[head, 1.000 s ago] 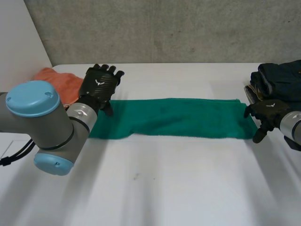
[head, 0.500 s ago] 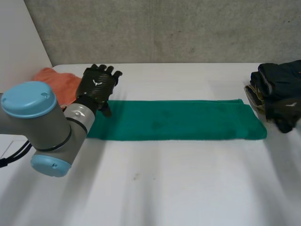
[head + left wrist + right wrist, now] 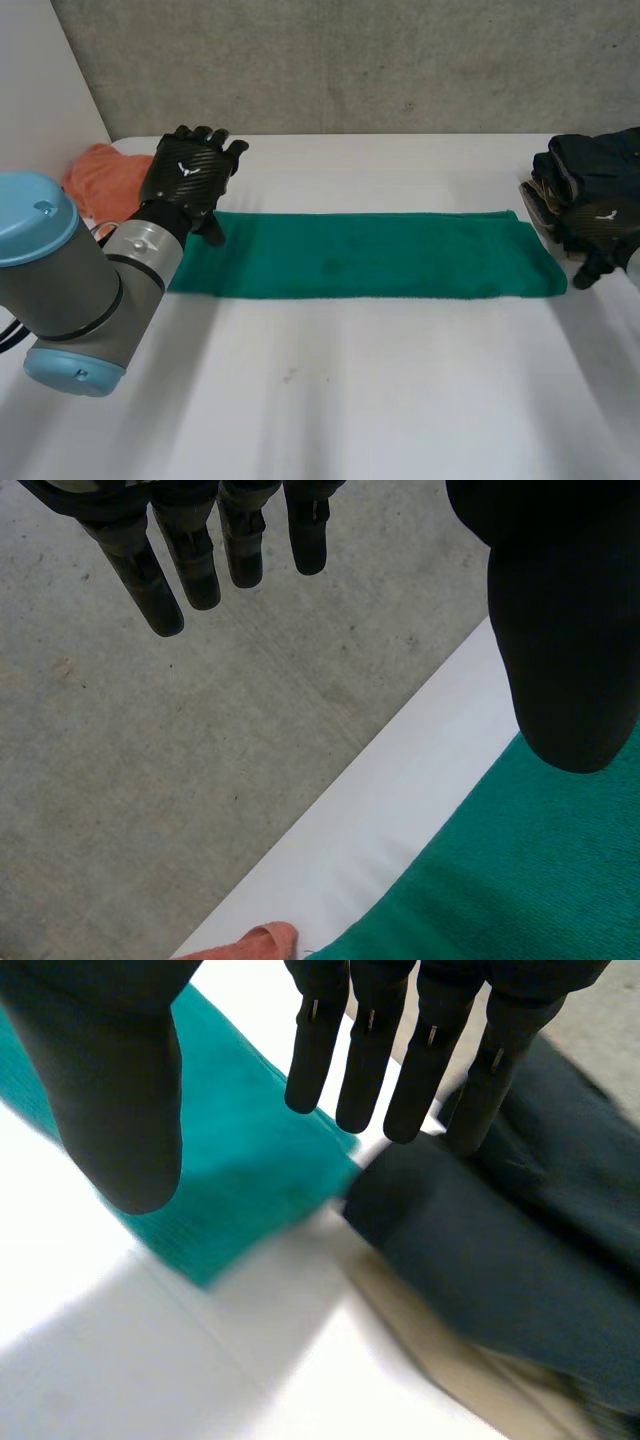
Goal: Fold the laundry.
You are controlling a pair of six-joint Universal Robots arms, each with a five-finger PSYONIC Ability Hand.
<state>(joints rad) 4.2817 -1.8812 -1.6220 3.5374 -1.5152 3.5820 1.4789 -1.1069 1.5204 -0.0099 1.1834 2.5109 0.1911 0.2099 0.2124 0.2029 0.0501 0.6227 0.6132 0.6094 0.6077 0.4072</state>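
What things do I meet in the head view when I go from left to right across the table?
orange cloth → left hand → green towel → stack of dark clothes

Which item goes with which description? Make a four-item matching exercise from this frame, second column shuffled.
Column A
1. green towel
2. orange cloth
3. dark clothes stack
4. left hand

Column B
a. open, over the towel's left end
b. piled at the right edge of the table
c. lying flat in a long strip across the middle
d. bunched at the table's left edge, beside the left hand

Pairs: 1-c, 2-d, 3-b, 4-a
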